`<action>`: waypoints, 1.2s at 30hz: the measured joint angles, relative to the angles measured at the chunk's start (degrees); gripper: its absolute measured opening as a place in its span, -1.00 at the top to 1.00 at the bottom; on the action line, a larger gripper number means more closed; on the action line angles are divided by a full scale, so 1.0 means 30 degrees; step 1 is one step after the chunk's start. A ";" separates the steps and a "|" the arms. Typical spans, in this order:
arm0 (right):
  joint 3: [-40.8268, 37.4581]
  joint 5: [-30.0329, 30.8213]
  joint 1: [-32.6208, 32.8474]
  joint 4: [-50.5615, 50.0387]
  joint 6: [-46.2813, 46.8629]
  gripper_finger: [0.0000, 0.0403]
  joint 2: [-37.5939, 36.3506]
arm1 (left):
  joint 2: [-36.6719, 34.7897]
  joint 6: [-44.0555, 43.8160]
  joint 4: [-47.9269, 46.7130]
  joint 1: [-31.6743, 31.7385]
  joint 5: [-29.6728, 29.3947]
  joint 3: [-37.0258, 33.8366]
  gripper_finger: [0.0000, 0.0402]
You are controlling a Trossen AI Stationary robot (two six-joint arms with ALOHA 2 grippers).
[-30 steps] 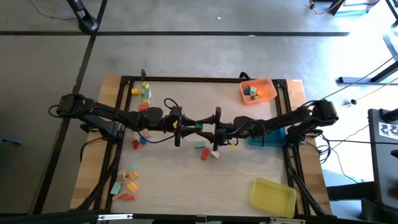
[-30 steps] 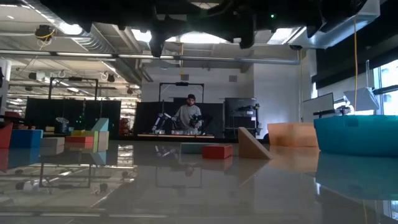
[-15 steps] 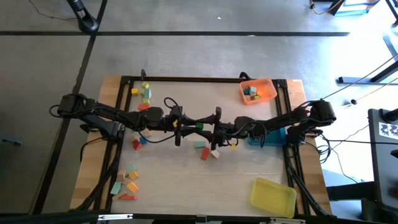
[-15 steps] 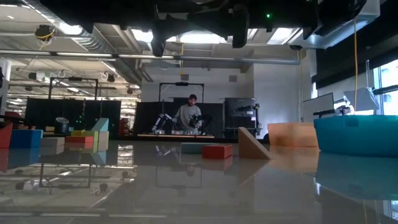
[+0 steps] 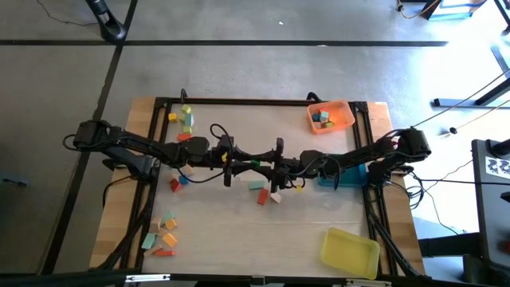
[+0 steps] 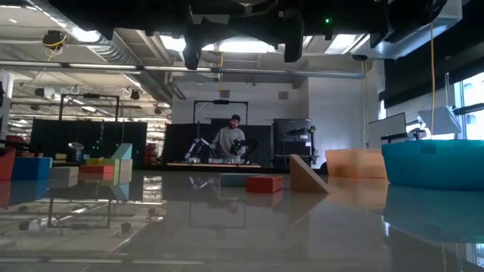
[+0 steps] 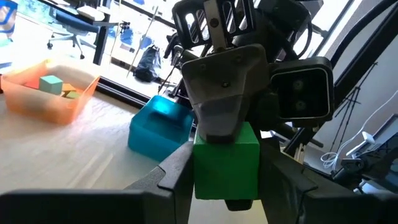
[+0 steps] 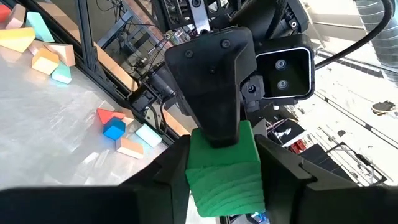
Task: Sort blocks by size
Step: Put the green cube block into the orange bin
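Now, step in hand: I judge this a mid-air handover of one green block (image 7: 227,162), well above the table (image 5: 319,223) and on my left-arm side of the blue tray (image 5: 351,172).
Left gripper (image 7: 227,177): pinching the green block by two opposite sides, farther from the blue tray than my other gripper.
Green block: off the table between both grippers, with each gripper's finger lying across a face the other leaves free.
Right gripper (image 8: 224,168): its fingers lie against the block's sides, so it looks pinched on the same block, between that block and the blue tray.
Doing it well: I should hold both wrists level and be sure the right grip is firm and square before the left lets go. The left fingers should then spread straight apart and back away from the blue tray without dragging the block.
Risk: a loose grip would drop the block onto the loose blocks below it.
Count, arms: two.
Count, blocks held: one.
Count, loose blocks (image 5: 261,191) below the handover: three I can tell, teal, red and tan.
Count, other blocks: three clusters far from the blue tray, too small to count surely.
Count, trays: three, namely orange tray (image 5: 344,108), blue tray and yellow tray (image 5: 351,249).
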 joint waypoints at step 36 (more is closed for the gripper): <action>0.0003 1.1952 -0.4299 -1.7331 0.6624 0.30 -0.7941 | -0.6437 -0.0158 -2.0649 0.1559 -0.5339 -0.0004 -0.07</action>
